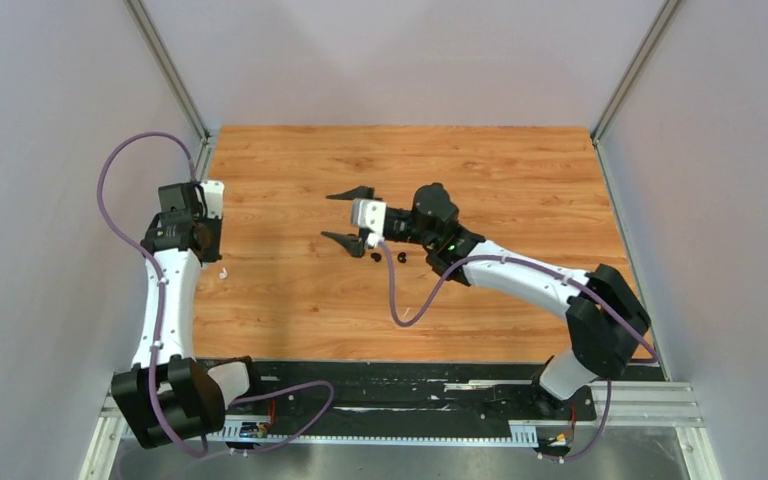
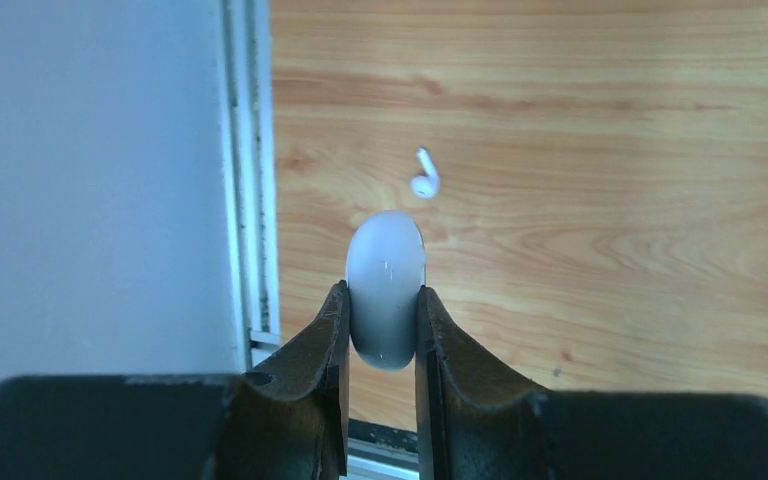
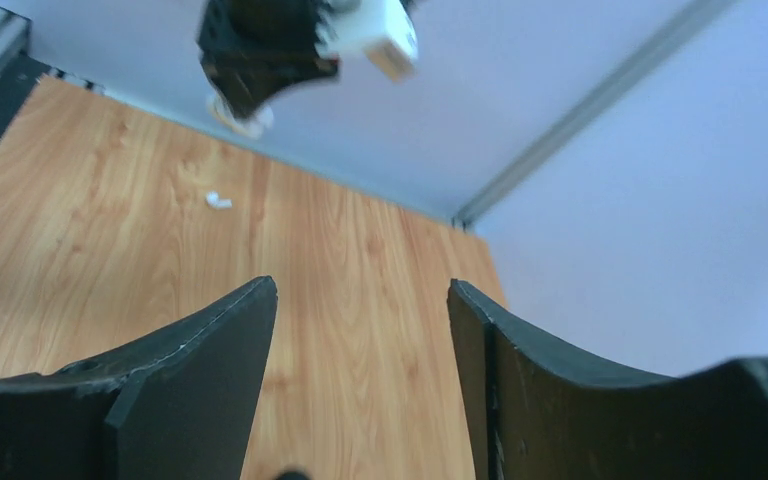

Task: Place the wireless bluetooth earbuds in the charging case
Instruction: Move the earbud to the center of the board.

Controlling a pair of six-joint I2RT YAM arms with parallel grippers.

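My left claw (image 2: pixel 382 300) is pinched tight on a smooth white rounded thing (image 2: pixel 387 255) that I take to be the charging case, held off the desk (image 1: pixel 520 180) at its left side. I cannot tell whether its lid is up or which way its sockets face. My right claw (image 1: pixel 328 216) hangs over the middle of the desk with its jaws spread wide and nothing between them. One white earbud (image 2: pixel 424 180) lies on the desk near the left edge, just near-side of the held case. Two black earbuds (image 1: pixel 375 257) (image 1: pixel 401 257) lie close together under my right wrist, beside its purple cable (image 1: pixel 395 300). I see no second white one. The case worries me most: I grip it across curved, slick sides, so any push while seating a bud could make it twist or squirt out. The buds are tiny against my broad fingers, so a pinch slightly off centre would likely flick one away, perhaps toward the rail at the left edge. The cable could also drag across the black pair if my right arm swings low.
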